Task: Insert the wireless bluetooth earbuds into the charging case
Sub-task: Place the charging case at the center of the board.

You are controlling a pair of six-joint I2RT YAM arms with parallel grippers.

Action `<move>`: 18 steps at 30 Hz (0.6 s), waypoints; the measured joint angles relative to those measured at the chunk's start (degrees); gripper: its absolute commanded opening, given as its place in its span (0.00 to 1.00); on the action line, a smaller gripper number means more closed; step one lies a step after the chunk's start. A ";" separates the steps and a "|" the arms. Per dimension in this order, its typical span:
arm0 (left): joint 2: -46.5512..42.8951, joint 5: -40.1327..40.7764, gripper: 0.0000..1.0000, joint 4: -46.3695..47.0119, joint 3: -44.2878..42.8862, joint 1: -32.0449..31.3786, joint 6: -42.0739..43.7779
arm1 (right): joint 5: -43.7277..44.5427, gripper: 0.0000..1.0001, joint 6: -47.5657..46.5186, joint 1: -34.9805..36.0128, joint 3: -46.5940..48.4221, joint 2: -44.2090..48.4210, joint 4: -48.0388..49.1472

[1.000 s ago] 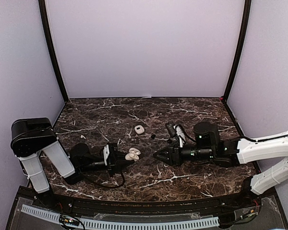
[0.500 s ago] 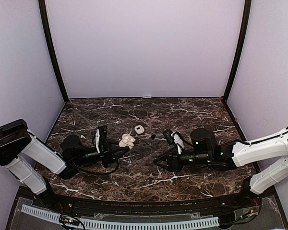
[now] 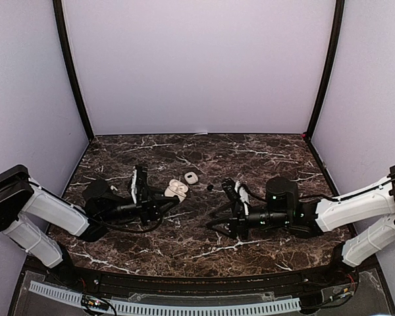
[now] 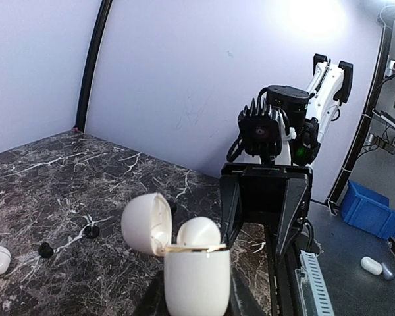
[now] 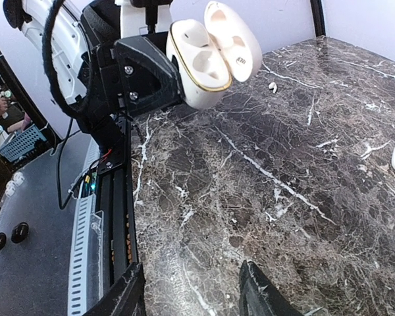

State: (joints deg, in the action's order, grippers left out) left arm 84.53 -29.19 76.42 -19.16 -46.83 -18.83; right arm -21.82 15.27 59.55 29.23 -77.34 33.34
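My left gripper [image 3: 164, 201] is shut on the white charging case [image 3: 178, 189], holding it above the marble with its lid swung open. In the left wrist view the case [image 4: 196, 276] fills the bottom centre between my left gripper's [image 4: 197, 303] jaws, lid [image 4: 147, 222] tipped left. A rounded white shape sits above its gold rim; I cannot tell what it is. My right gripper [image 3: 214, 218] faces the case from the right, open and empty [image 5: 192, 296]. Three black earbuds [image 4: 91, 232] [image 4: 46, 250] lie on the table, and one white earbud [image 5: 272, 85] lies beyond the case [image 5: 197, 66].
A second, smaller white case [image 3: 191, 178] lies on the marble table [image 3: 263, 151] behind the held one, with a black bud [image 3: 210, 187] to its right. Pale walls with black corner posts enclose the table. A black rail [image 3: 184, 289] runs along the near edge.
My left arm has lifted the open case almost straight up. My right gripper has sunk lower and nearer, and its jaws have spread wider.
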 measured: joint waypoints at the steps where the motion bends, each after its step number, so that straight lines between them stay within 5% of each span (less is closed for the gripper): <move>1: -0.59 0.28 0.07 -0.55 0.00 0.00 -0.74 | 0.07 0.48 -0.61 0.00 0.15 -0.48 0.17; 8: 1.42 1.09 0.07 -6.73 -2.78 0.00 -7.54 | 3.76 0.48 -2.78 0.02 0.22 -2.45 1.84; 18: 21.44 -3.52 0.08 -10.27 -10.16 0.00 -20.63 | 17.05 0.48 -4.28 -0.11 -2.19 1.57 2.34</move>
State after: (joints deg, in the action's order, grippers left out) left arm 105.97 -32.71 66.15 -29.32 -46.83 -39.46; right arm -4.78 10.98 59.44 27.05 -75.77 35.68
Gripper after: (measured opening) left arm 0.255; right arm 0.477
